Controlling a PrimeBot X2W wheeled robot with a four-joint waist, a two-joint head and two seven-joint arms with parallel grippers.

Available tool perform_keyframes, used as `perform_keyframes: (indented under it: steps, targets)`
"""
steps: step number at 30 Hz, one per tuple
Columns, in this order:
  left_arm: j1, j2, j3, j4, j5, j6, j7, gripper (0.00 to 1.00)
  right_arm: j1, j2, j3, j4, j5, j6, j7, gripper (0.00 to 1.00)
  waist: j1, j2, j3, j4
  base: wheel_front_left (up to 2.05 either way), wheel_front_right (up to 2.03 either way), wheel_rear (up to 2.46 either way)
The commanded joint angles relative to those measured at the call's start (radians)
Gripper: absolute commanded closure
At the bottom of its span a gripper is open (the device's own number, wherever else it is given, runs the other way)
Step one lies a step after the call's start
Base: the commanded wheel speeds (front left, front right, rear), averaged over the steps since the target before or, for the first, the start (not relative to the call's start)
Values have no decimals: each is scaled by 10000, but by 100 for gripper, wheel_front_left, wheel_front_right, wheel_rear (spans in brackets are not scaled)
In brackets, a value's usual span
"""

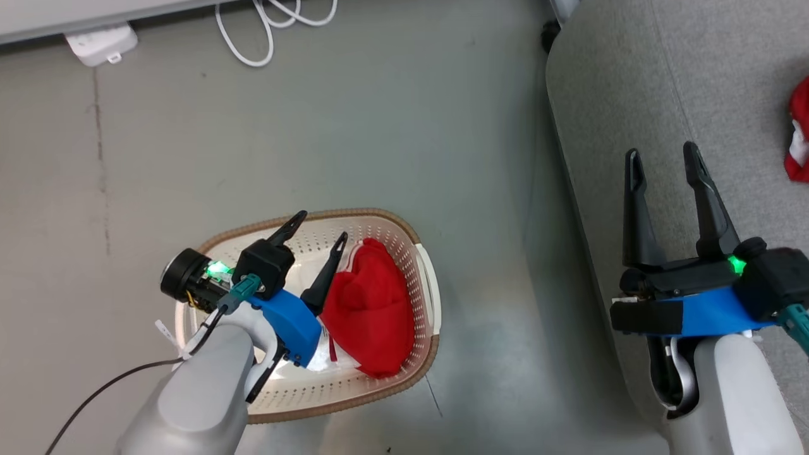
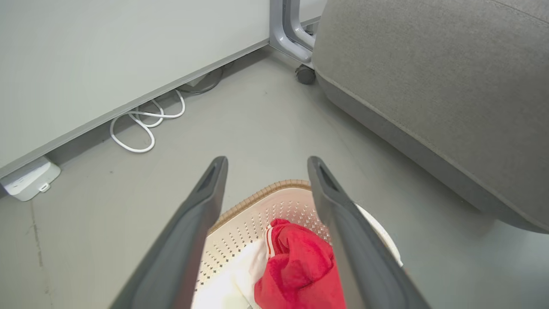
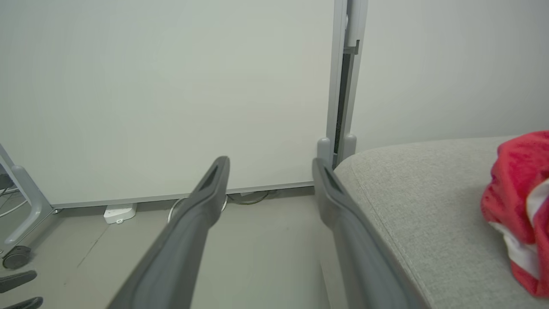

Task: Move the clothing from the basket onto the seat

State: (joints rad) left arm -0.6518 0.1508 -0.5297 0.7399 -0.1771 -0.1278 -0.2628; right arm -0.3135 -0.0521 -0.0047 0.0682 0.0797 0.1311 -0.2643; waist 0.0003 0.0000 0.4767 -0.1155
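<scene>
Left gripper (image 1: 322,225) fingers spread, empty, above basket (image 1: 385,230) | right gripper (image 1: 661,151) fingers spread, empty, over seat (image 1: 638,76) | red clothing (image 1: 373,309) in basket's right half | another red garment (image 1: 799,129) on seat, far right | basket on floor (image 1: 411,126), left of seat

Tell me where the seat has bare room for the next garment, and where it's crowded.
The grey seat is bare from its rounded floor-side edge across to the red garment at the head view's right; the open right claw hovers over that stretch. The basket is crowded: red clothing inside, the open left claw above it.
</scene>
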Motion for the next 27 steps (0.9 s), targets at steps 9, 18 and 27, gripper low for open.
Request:
perform_keyframes:
  steps: [9,18,27]
  targets:
    - [-1452,307,-1244,1698,-386,-38,-30,0,-777,29,38,-296,-65,-7,1,0,-3,0,1781,-435,0,0,0]
    - [-2608,301,-2444,3435,-614,-26,-30,0,-1417,30,178,-460,-45,-7,-1,0,-3,0,3034,-556,0,0,0]
    - [-3558,364,-3630,4551,-976,-18,245,0,-1924,28,262,-655,67,-7,-1,0,-3,0,4245,-757,0,0,0]
